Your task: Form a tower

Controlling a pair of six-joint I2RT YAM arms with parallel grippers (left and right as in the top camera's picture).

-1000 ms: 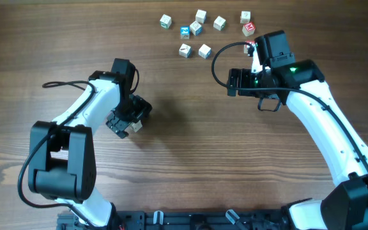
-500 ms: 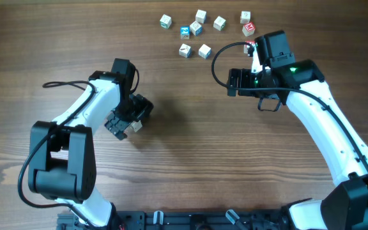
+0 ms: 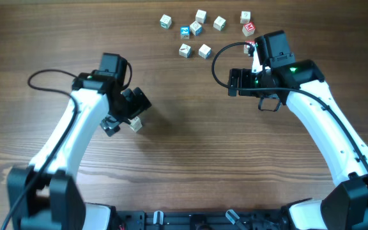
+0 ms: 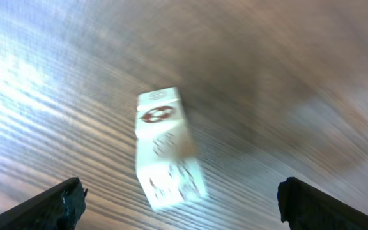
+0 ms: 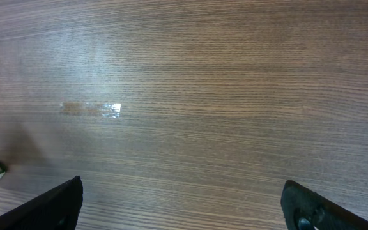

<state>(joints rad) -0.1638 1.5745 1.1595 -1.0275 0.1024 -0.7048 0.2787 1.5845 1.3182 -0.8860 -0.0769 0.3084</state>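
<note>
While your left pincer [image 3: 124, 113] hangs over the counter [image 3: 190, 160] with its jaws spread wide and gripping nothing, the tower [image 4: 168, 150] stands free on the wood in the gap ahead of the fingers, touching neither. From overhead you see only its pale top cube, just beside that pincer. Your right pincer [image 5: 187, 207] is just as wide open and empty, near the loose letter cubes [image 3: 200, 29] at the far edge.

The tower [image 3: 135, 124] stood upright on the worktop [image 3: 190, 147], left of centre: a short column of small pale wooden cubes. From above only its pale top showed. Close up it was blurred, with a red round mark on one face.
</note>
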